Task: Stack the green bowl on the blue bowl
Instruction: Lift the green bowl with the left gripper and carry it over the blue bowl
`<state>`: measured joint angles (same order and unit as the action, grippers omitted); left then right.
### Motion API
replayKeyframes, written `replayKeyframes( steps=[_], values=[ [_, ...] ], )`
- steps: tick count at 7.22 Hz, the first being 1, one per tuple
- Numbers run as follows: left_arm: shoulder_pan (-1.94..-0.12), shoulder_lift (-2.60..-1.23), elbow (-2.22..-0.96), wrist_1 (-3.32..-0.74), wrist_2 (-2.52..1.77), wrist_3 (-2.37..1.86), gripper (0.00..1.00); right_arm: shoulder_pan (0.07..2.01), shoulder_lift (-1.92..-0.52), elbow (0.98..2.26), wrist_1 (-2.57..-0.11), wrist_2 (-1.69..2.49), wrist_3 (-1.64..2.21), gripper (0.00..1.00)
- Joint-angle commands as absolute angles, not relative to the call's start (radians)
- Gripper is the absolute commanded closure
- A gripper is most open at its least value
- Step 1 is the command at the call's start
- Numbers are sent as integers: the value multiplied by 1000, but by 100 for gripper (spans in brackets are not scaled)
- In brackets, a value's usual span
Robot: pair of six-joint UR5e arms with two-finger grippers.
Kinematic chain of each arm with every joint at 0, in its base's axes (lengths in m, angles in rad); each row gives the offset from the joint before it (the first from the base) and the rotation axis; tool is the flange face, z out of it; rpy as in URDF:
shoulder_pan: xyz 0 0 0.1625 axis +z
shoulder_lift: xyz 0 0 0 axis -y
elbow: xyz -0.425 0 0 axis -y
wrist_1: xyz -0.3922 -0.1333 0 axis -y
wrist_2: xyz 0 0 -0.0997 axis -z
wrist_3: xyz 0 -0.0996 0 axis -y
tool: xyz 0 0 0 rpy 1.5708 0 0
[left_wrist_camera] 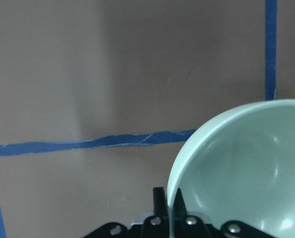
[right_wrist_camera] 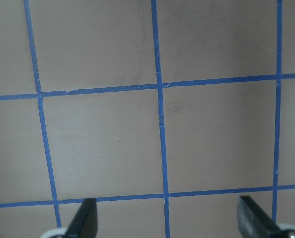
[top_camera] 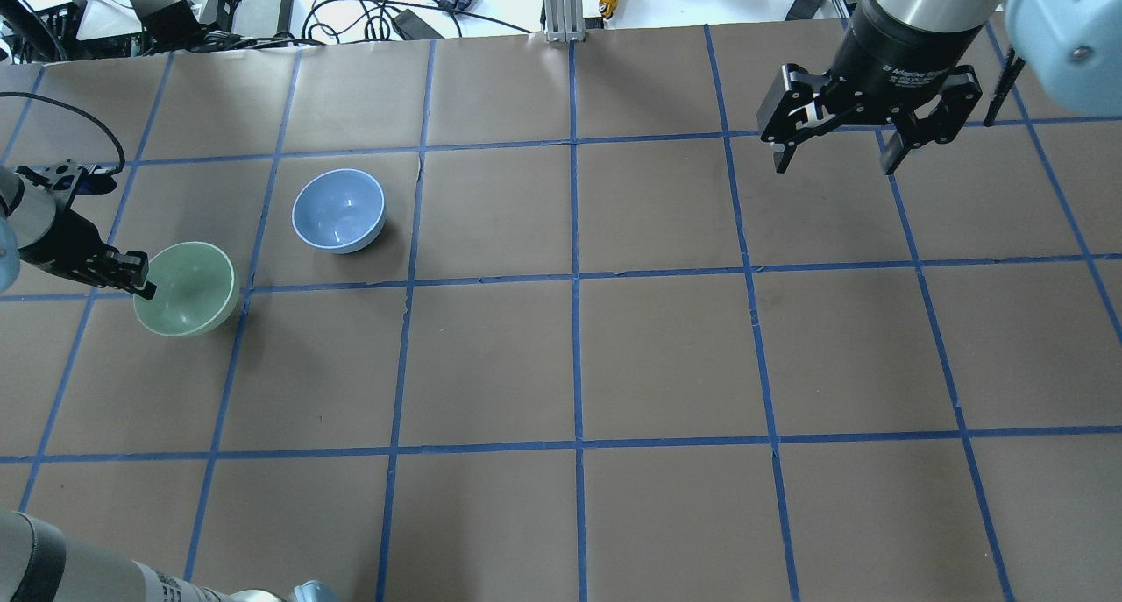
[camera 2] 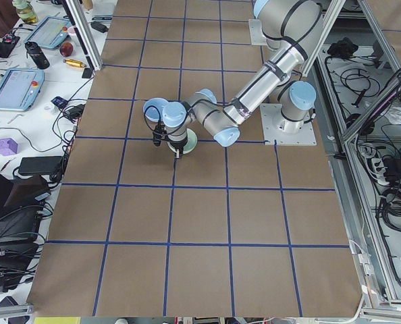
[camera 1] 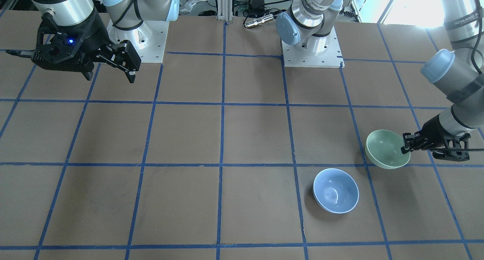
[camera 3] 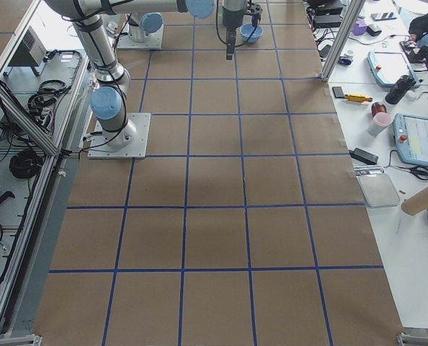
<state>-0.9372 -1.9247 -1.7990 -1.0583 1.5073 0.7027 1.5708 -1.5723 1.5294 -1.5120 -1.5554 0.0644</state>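
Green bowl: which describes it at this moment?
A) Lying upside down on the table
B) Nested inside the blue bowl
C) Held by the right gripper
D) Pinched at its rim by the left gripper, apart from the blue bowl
D: the left gripper is closed on the rim of the green bowl, opening up, while the blue bowl sits empty beside it and the right gripper hangs open far off.

The pale mint-green glossy round bowl (top_camera: 186, 288), its rim pinched by the left hand (top_camera: 145, 285), tilts near but apart from the periwinkle-blue glossy round bowl (top_camera: 338, 210), upright on the desk (top_camera: 666, 348).
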Motion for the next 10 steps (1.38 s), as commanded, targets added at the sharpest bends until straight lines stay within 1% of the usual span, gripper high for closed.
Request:
replayKeyframes(
  steps=[1,2,3,4,6,10],
  values=[
    [-1064,-1927,-1636,-1217,1503,579,100,1571,-1572,1529,-1511,-1555,64,0],
    [-1144,-1931,-1559,-1288,1490,469,100,1571,-1572,1529,-1511,-1555,64,0],
    [-1205,-1934,-1511,-1354,1432,331,100,1571,-1572,1529,-1511,-1555,64,0],
    [-1253,-1948,-1496,-1348,1425,287,100,1571,-1572,1529,-1511,-1555,64,0],
    [-1290,-1985,-1496,-1307,1425,233,100,1571,-1572,1529,-1511,-1555,64,0],
    [-1289,-2034,-1514,-1217,1440,297,100,1571,-1572,1529,-1513,-1555,64,0]
  ],
)
